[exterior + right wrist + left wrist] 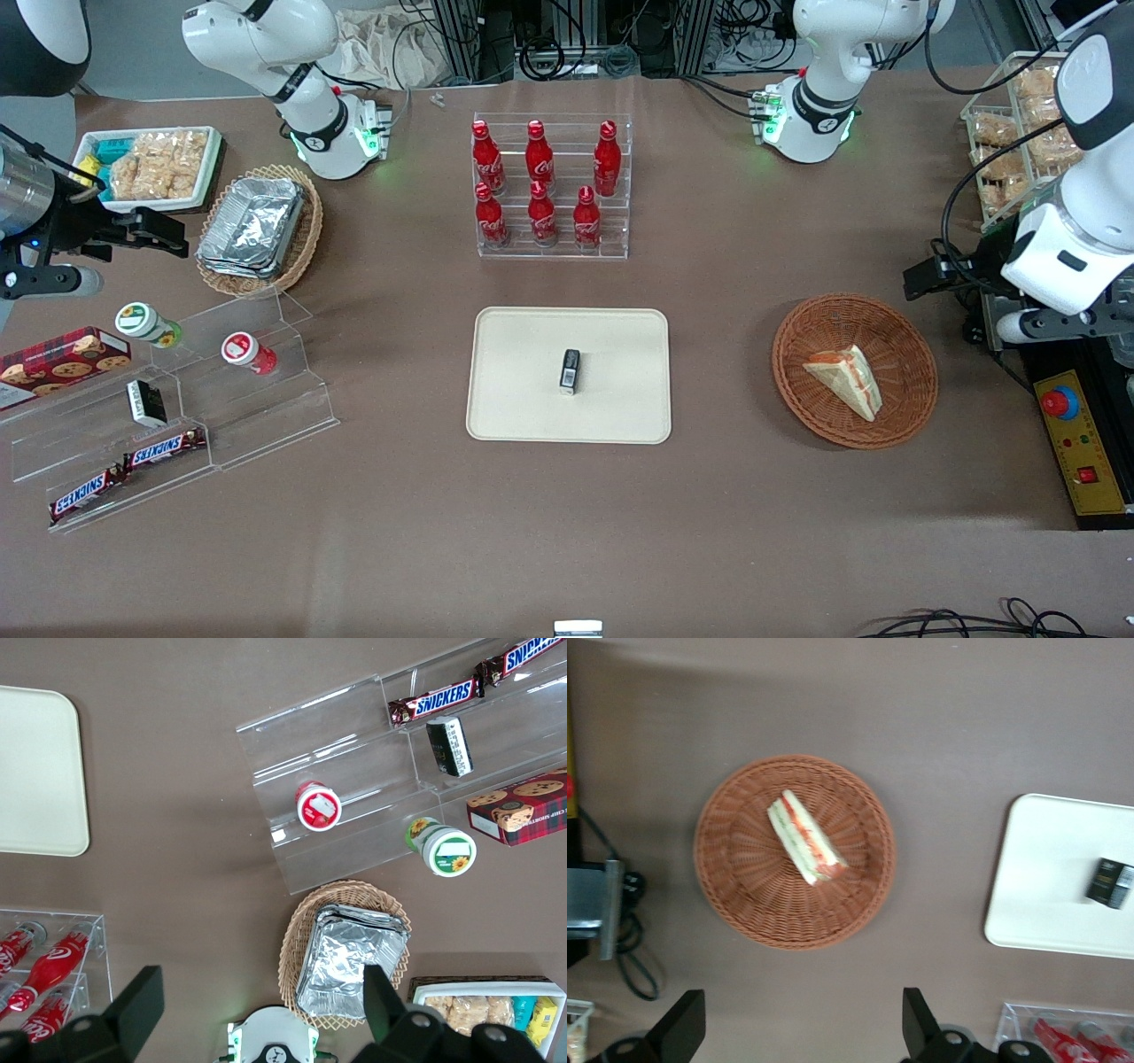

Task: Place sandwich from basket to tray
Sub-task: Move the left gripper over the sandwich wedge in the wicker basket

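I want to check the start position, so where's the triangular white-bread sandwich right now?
The triangular white-bread sandwich lies in the round reddish-brown wicker basket, beside the cream rectangular tray, toward the working arm's end; the left gripper hangs open above it.

tray (1050,877) cut off at frame edge, claw (802,1028) fingertips only visible
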`<state>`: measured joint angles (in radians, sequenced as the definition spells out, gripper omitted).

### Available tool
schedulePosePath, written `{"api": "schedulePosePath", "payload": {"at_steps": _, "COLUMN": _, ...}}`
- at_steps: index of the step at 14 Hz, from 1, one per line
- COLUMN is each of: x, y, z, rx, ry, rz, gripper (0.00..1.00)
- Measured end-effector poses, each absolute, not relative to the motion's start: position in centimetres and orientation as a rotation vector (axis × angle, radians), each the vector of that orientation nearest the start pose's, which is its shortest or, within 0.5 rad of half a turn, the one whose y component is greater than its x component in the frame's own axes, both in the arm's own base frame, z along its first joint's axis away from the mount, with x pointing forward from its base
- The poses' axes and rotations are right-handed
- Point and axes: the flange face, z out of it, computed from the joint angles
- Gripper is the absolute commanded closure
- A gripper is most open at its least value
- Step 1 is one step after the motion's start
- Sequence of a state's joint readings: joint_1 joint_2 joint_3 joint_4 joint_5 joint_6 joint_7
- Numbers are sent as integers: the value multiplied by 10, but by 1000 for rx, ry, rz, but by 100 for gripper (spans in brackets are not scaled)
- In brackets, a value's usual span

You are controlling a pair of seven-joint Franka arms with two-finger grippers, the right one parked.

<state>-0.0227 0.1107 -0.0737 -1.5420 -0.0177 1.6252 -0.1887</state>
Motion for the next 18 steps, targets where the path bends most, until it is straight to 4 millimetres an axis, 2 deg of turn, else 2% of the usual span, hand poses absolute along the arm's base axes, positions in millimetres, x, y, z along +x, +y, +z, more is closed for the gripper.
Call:
{"api": "schedulePosePath", "payload": {"at_steps": 5, "x": 590, "y": -48, "z": 577, "rx": -3115, "ry": -155, "rz": 54, "gripper": 1}}
{"api": "schedulePosePath", "payload": {"at_steps": 7, "x": 591, "y": -43, "z": 563, "rx": -3099, "ry": -239, "rz": 98, "gripper": 1}}
{"api": "schedulePosePath", "payload": {"at_steps": 8, "x": 592, "y": -41, "z": 547, "rx": -3086, "ry": -327, "rz": 118, "gripper": 1}}
{"api": "schedulePosePath", "payload": {"at_steps": 10, "x": 596, "y": -39, "z": 501, "rx": -3050, "ry": -524, "rz": 92, "gripper": 0}}
{"api": "schedulePosePath", "payload": {"at_steps": 12, "x": 593, "y": -37, "z": 451, "rx": -2990, "ry": -687, "rz": 48, "gripper": 1}}
{"api": "schedulePosePath", "payload": {"at_steps": 14, "x": 588, "y": -36, "z": 409, "rx": -2952, "ry": -826, "rz": 1, "gripper": 1}}
{"api": "schedulePosePath", "payload": {"at_steps": 16, "x": 583, "y": -32, "z": 376, "rx": -2912, "ry": -983, "rz": -18, "gripper": 1}}
{"api": "schedulePosePath", "payload": {"at_steps": 18, "x": 585, "y": -28, "z": 352, "rx": -2880, "ry": -1061, "rz": 7, "gripper": 1}}
